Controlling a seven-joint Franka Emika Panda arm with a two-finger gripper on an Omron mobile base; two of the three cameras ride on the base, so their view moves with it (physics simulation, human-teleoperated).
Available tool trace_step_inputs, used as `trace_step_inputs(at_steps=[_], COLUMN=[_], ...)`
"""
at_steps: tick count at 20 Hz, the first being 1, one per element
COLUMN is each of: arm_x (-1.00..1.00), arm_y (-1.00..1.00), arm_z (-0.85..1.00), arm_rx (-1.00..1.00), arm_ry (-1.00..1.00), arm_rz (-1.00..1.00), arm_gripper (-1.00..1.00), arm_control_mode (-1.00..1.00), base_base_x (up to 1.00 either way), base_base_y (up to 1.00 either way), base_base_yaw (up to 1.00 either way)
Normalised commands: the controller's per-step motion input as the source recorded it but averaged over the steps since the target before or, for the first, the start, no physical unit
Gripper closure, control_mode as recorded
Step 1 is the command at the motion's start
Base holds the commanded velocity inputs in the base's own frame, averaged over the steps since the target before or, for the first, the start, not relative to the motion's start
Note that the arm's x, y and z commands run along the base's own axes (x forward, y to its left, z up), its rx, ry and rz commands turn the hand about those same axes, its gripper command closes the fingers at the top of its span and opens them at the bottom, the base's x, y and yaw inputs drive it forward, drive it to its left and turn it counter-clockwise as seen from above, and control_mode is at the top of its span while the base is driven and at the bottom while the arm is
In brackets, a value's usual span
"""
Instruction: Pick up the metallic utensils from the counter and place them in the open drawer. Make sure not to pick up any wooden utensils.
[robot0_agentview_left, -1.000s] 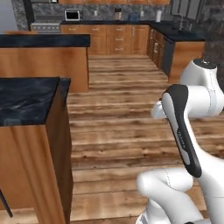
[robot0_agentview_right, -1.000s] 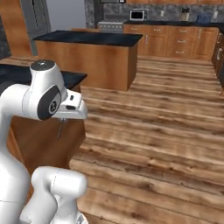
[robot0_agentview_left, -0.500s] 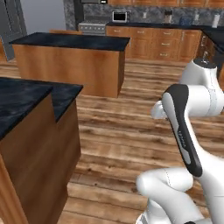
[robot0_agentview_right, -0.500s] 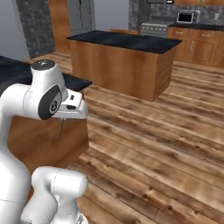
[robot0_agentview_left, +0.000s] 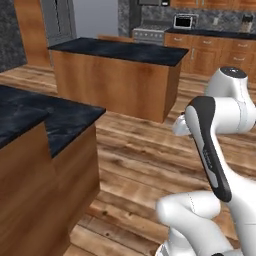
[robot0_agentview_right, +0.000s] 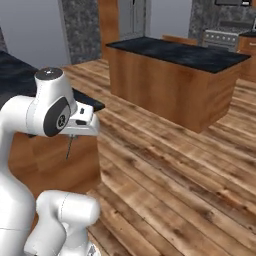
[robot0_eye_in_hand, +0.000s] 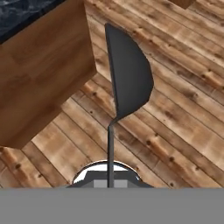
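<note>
We see the gripper (robot0_agentview_right: 75, 134) closed tight on the slim stem of a grey metal spoon (robot0_eye_in_hand: 127, 78). In the hand view the spoon is matte dark grey, with a broad rounded bowl, one edge nearly straight, tapering into a thin rod handle that runs down between the jaws. In the right base view the spoon hangs as a thin dark sliver below the hand, over the floor (robot0_eye_in_hand: 183, 113), which is glossy knotty wood planks.

The arm is folded: white glossy links, dark elbow joint raised, hand held out roughly level at mid height.

Just beside the spoon stands the counter (robot0_agentview_left: 60, 120): black marble top with faint white veins on a warm brown wood-grain base with a sharp square corner. A second island (robot0_agentview_right: 185, 75) of the same materials sits farther off.
</note>
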Motion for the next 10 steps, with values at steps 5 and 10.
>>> trace_step_inputs(at_steps=[5,10], arm_x=[0.0,0.0], arm_y=[0.0,0.0], arm_z=[0.0,0.0], arm_rx=[0.0,0.0], arm_ry=[0.0,0.0], arm_rz=[0.0,0.0], arm_gripper=[1.0,1.0], arm_control_mode=[1.0,1.0], base_base_x=[0.95,0.85], base_base_y=[-1.0,-1.0], base_base_yaw=[0.28,0.08])
